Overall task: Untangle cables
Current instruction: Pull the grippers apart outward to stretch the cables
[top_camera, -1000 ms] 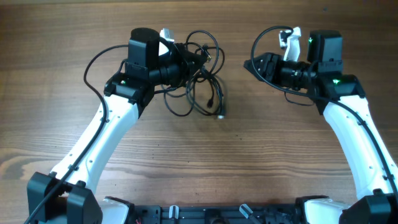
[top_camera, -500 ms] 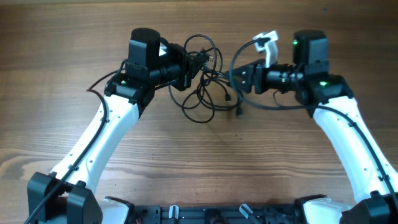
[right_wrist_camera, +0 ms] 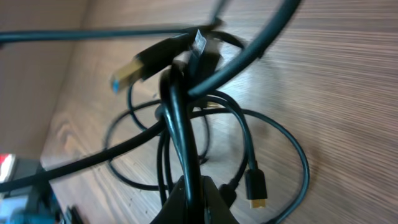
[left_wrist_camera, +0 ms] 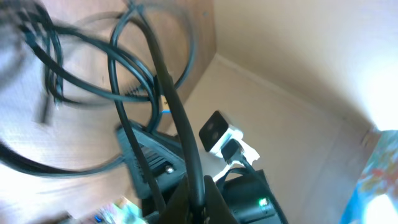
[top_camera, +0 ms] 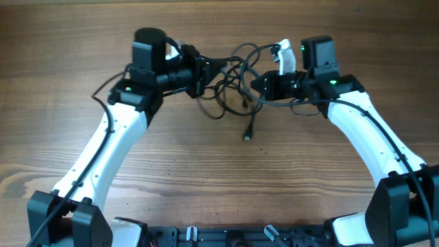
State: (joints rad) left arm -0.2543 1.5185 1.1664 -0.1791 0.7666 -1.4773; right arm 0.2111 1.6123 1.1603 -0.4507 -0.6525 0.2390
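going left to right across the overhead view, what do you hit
left arm → left gripper → cables → right gripper → right arm

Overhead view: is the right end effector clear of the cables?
No, the right end effector reaches into the tangle of cables.

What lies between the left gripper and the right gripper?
In the overhead view, only the cables fill the gap between the left gripper and the right gripper, as tangled loops.
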